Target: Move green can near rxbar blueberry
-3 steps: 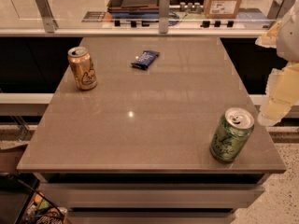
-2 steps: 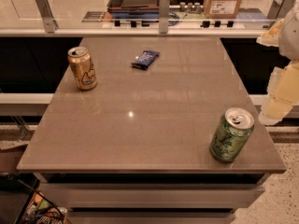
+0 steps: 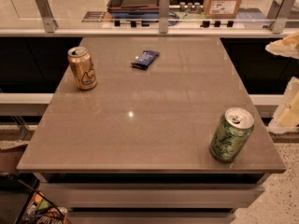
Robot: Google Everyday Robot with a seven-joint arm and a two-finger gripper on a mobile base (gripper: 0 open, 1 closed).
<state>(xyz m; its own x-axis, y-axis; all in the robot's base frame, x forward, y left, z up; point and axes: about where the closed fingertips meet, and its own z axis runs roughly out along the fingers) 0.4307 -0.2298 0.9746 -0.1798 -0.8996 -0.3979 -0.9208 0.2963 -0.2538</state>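
1 grasp first: bring the pincer (image 3: 286,111), right of the counter (image 3: 154,125) (fully open), around the upright green can (image 3: 231,134) mid-height, then toward the blue snack bar (image 3: 145,59).

From above the near edge of the bench (image 3: 154,139) my one camera looks down, fairly close; my end effector (image 3: 286,78) hangs right of it.

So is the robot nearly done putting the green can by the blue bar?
Not yet. Done: nothing so far. The green can stands upright at the front right corner of the table, far from the rxbar blueberry lying at the back. In hand: nothing; the pincer is off to the table's right side, not touching the can. Left: grab the can, carry it across, and set it down beside the bar.
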